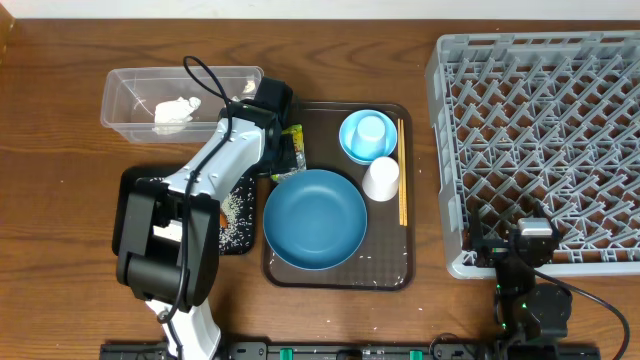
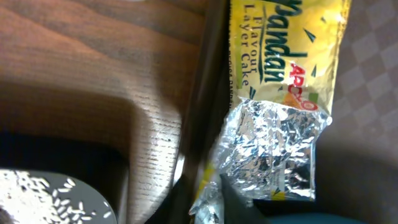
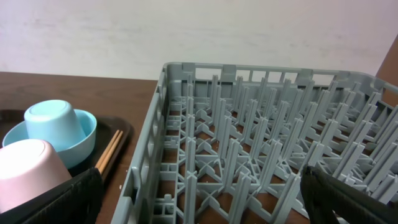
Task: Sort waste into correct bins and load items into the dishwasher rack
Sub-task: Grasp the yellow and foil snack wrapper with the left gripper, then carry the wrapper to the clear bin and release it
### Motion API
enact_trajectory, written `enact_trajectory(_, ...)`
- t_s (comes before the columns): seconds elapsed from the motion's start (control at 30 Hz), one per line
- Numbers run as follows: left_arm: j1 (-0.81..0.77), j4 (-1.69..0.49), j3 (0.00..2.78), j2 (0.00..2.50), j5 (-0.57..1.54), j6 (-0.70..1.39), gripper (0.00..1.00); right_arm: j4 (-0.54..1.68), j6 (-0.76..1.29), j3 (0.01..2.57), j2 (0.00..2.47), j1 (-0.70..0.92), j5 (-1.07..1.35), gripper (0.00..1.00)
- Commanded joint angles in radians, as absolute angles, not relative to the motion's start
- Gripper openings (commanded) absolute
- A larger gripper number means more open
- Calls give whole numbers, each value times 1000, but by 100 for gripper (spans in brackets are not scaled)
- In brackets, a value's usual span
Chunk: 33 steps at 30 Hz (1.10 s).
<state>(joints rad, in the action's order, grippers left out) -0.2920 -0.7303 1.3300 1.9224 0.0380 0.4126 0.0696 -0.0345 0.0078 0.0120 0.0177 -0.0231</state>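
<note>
Inspecting the overhead view, you will find your left gripper [image 1: 284,150] over the far-left corner of the brown serving tray [image 1: 390,255], directly above the wrappers [image 1: 292,140]. The left wrist camera shows a yellow wrapper [image 2: 286,50] with a torn silver foil [image 2: 273,149] end lying just inside the tray's left rim. The fingers are not clearly in frame, but that claw is nearly closed (I cannot tell whether it touches the foil).

Your right gripper [image 1: 535,240] sits at the near edge of the grey rack [image 1: 540,120]. Its fingers are spread wide with nothing between them, and the wrist view looks across bare pegs.

The remaining items are as follows:
- The clear tub [image 1: 115,100], far left on the table [image 1: 60,200], holds the crumpled napkin [image 1: 175,112].
- The black tray [image 1: 135,180], nearer, carries scattered rice [image 1: 238,212].
- The serving tray holds the dark blue plate [image 1: 315,218], and a light blue bowl [image 1: 352,145] with an upturned blue cup [image 1: 370,130] inside.
- The white cup [image 1: 381,178] is upside down beside the bowl.
- The chopsticks [image 1: 402,170] lie along the tray's right side.
</note>
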Motion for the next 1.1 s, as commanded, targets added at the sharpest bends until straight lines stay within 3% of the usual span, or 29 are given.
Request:
enact_trajectory(0.0, -292, -735, 1330, 1918, 22, 402, 6, 72, -42, 5, 10, 7, -30, 99)
enact_trajectory(0.67, -282, -662, 1390, 1578, 165, 427, 6, 72, -42, 5, 10, 7, -30, 99)
enact_trajectory(0.93, -193, -624, 1390, 1551, -252, 797, 6, 72, -42, 5, 10, 7, -30, 99)
enact_trajectory(1.07, -136, -569, 1390, 1588, -281, 921, 6, 72, -42, 5, 10, 7, -30, 99)
